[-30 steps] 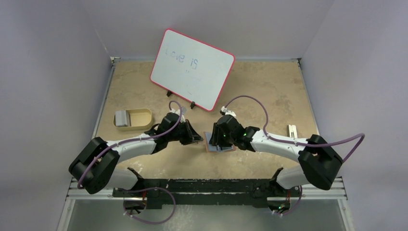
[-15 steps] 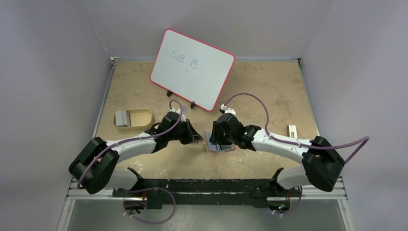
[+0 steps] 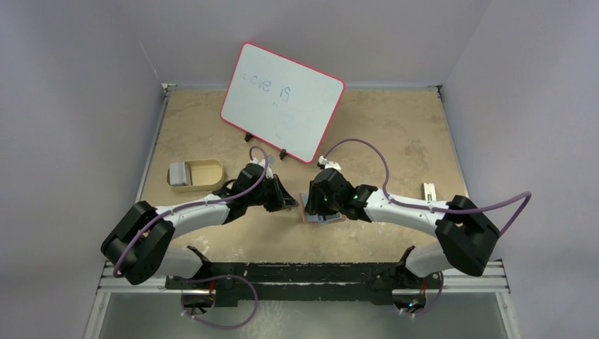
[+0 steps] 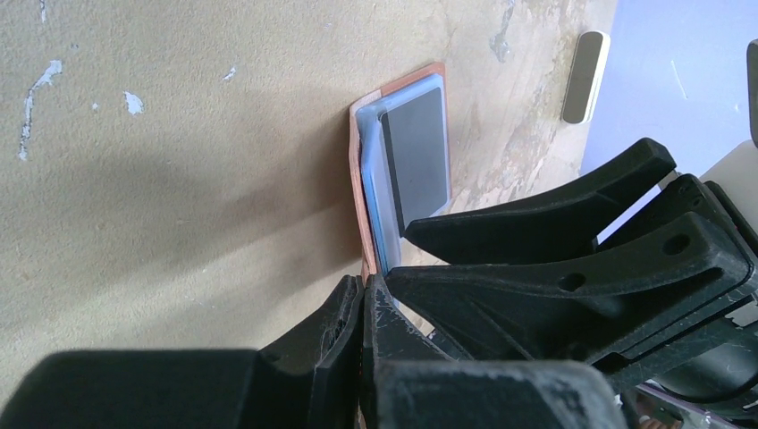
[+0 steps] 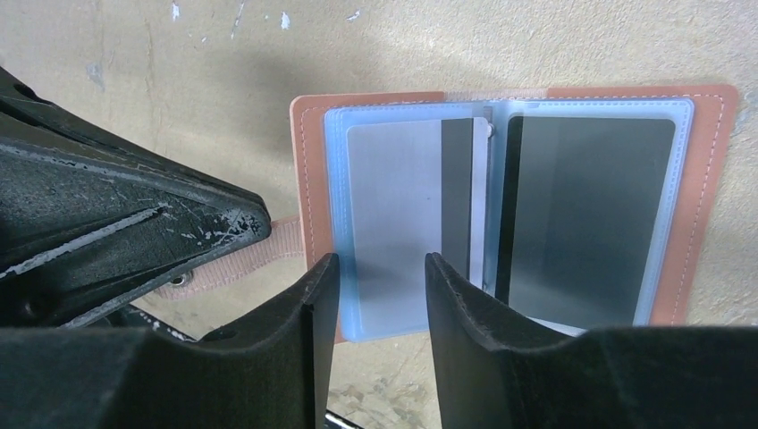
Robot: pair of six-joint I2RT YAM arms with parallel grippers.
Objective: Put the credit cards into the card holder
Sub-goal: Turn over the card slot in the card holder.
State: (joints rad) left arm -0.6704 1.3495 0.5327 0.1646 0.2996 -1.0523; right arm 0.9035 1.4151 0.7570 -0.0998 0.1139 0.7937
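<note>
The card holder point(image 5: 308, 179) lies open and flat, brown with pale blue sleeves. A grey credit card point(image 5: 393, 197) sits in its left sleeve and another point(image 5: 585, 214) in its right. My left gripper point(image 4: 366, 290) is shut on the holder's near brown edge by the strap tab point(image 5: 259, 255). My right gripper point(image 5: 382, 268) hovers open, its fingers either side of the left sleeve's near edge. From above, the card holder point(image 3: 309, 217) is mostly hidden under the right gripper point(image 3: 322, 206). More grey credit cards point(image 3: 179, 173) are stacked in the tan tray.
A tan oval tray point(image 3: 208, 169) stands at the left. A red-rimmed whiteboard point(image 3: 282, 101) leans on a stand at the back. A small pale block point(image 3: 429, 191) lies at the right. The two grippers are close together at the table's middle.
My right gripper has shifted slightly left over the card holder and its jaws have narrowed a little. The left arm has not moved.
</note>
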